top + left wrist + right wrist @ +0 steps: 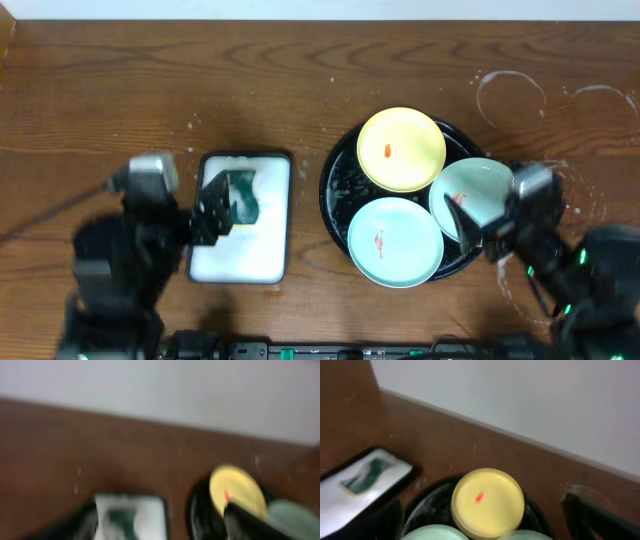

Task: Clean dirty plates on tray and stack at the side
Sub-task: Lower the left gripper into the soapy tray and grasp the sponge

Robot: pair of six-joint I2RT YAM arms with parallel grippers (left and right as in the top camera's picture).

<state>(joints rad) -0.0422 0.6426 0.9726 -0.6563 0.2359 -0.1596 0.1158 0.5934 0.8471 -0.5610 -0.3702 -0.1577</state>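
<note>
The black tray (335, 190) holds three plates. The yellow plate (400, 148) sits at the back with a red smear. One mint plate (395, 240) lies at the front, also smeared. The second mint plate (475, 190) leans over the tray's right rim. My right gripper (480, 235) is high above that plate. In the right wrist view its fingers (485, 527) are wide apart and empty, with the yellow plate (487, 502) ahead. My left gripper (212, 215) hovers over the white tray. Its blurred fingers (160, 530) are spread and hold nothing.
The white rectangular tray (240, 250) with a green sponge (243, 195) lies left of the black tray on the brown wooden table. Water rings (510, 95) mark the table at the back right. A white wall runs behind the table.
</note>
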